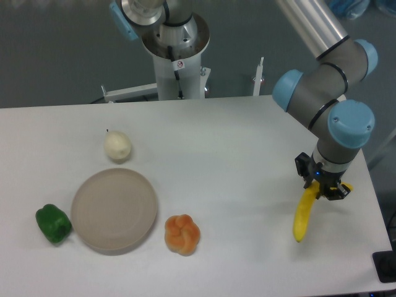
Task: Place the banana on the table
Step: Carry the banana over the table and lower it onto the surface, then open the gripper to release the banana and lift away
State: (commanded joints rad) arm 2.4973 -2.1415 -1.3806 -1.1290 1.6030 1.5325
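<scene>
The banana [302,218] is a smooth, glossy, plastic-looking yellow crescent at the right of the frame, held roughly level over the white worktop [235,185] with its long end pointing toward the front of the picture — contact cannot be judged from this angle. Its middle part sits inside the black end effector [322,187], whose fingers are closed narrowly on it; a small yellow stub shows on the right side of the fingers. The fingertips themselves are hard to make out against the dark housing.

The worktop is flat, matte white, with a rounded corner at upper right. The banana is near the right edge, and bare surface lies between it and the other objects well to its left.

In the lower left lies a round, beige-grey plate [114,210] with a shallow raised rim. Just beside its left edge sits a lumpy, shiny green bell pepper [53,223]. Just right of the plate rests a round orange bun-like fruit [182,234] with folded lobes. Above the plate, apart from it, is a pale cream, rounded piece with a tiny dark stem — likely a pear or onion [117,146].

The arm's grey tubes and blue joint caps [351,122] are cut off at the top of the frame, as is the base column [176,49].
</scene>
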